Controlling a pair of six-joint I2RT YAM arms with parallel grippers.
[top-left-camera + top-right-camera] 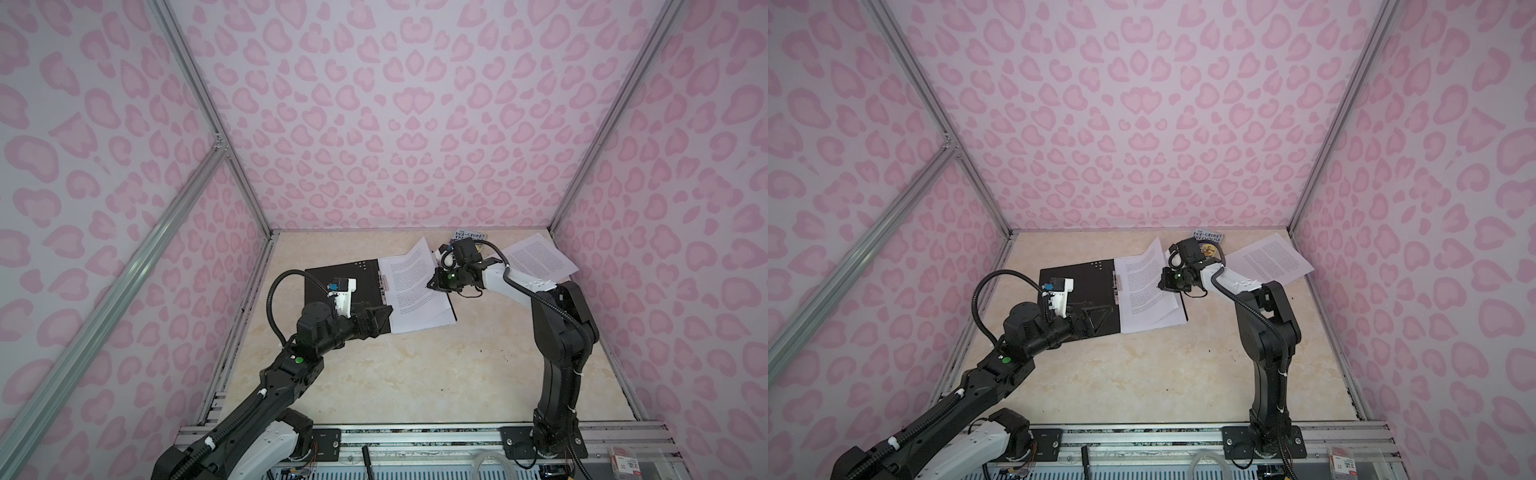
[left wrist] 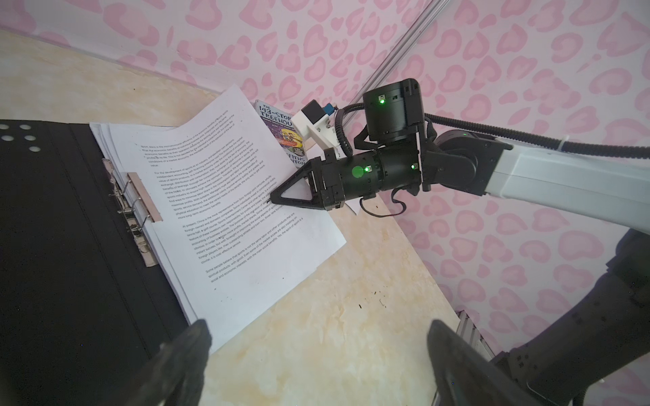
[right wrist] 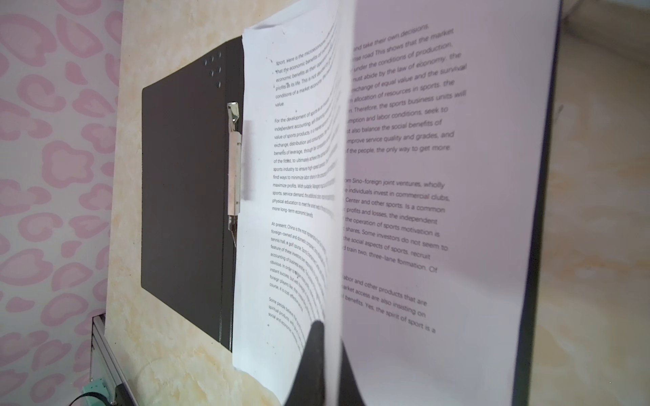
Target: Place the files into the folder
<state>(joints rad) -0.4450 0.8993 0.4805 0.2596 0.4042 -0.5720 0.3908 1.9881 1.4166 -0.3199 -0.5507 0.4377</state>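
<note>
Jaws: right gripper (image 2: pixel 271 199) pinching a sheet of the files (image 1: pixel 411 286), seen edge-on only in right wrist view; left gripper (image 2: pixel 316 330) wide, at folder (image 1: pixel 361 282) near edge. Book (image 2: pixel 281 130) beyond folder.

black-lined A4 folder (image 1: pixel 365 278) lies open on marbled tabletop (image 1: pixel 415 374). white printed paper sheets (image 1: pixel 415 299) on folder's right half, beside metal spine clip (image 1: pixel 383 282). illustrated paperback book (image 1: pixel 469 236) behind folder's right side; lone printed sheet (image 1: pixel 536 257) further right.

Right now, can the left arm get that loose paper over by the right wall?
Probably not. The loose paper lies far off at the back right, and the right arm stretches between it and the open left fingers.
</note>
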